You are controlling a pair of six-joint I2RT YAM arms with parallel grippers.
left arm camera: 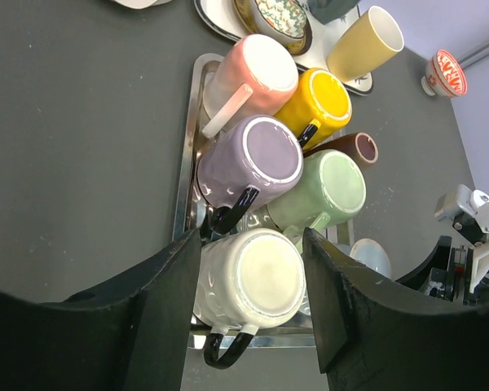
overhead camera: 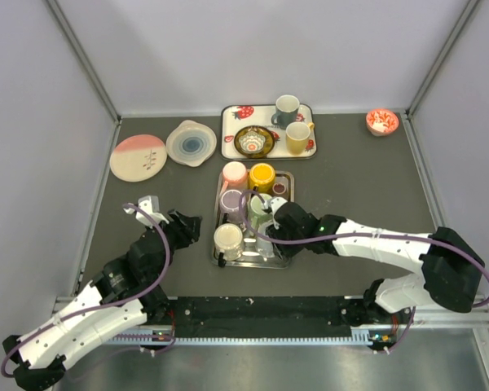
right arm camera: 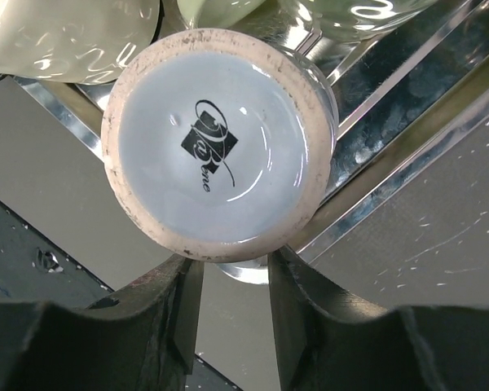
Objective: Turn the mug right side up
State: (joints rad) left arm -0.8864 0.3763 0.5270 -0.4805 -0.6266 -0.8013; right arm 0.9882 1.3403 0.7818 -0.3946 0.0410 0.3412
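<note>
A metal tray [overhead camera: 291, 204] holds several upside-down mugs. In the right wrist view a pale blue mug [right arm camera: 216, 138] shows its base with a black logo, at the tray's near right corner [right arm camera: 407, 155]. My right gripper [right arm camera: 236, 265] is partly open, just below the base. It reaches over the tray [overhead camera: 266, 216]. My left gripper [left arm camera: 251, 236] is open and empty, held left of the tray [overhead camera: 192, 228]. A cream mug with a black handle [left arm camera: 253, 281] shows between its fingers. Purple [left arm camera: 253, 163], green [left arm camera: 326, 191], pink and yellow mugs stand behind it.
A floral tray [overhead camera: 232, 130] at the back holds an upright grey mug [overhead camera: 286, 108], a yellow mug [overhead camera: 297, 137] and a bowl [overhead camera: 253, 141]. Two plates [overhead camera: 138, 157] lie at the back left. A red bowl [overhead camera: 382, 122] sits at the back right.
</note>
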